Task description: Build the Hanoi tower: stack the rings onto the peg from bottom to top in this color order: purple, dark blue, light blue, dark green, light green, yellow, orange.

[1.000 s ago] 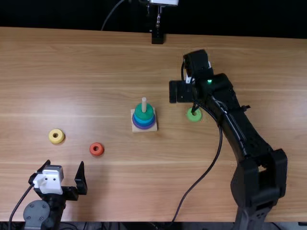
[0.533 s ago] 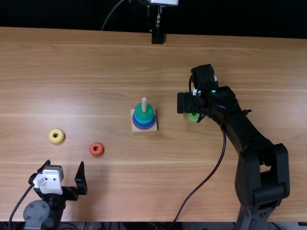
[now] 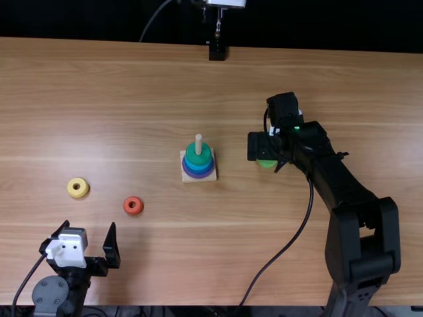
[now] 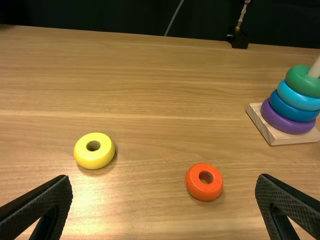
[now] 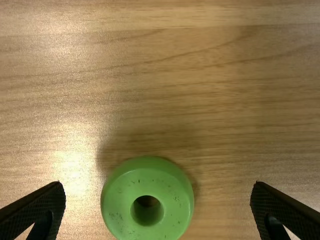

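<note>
One table [image 3: 132, 86] lay under two grippers, left gripper [image 3: 90, 226] and right gripper [image 3: 264, 146], both spread. One base [image 4: 295, 140] bore four stacked rings [image 4: 295, 111]. Three rings lay loose: one light green ring [image 5: 120, 200], seemingly beneath the right gripper; one yellow ring [image 4: 92, 158]; one orange ring [image 4: 202, 191].

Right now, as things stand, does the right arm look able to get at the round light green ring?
Probably yes: its black two-fingered gripper is open above the ring, fingertips showing to either side, and nothing lies on the ring's top.
</note>
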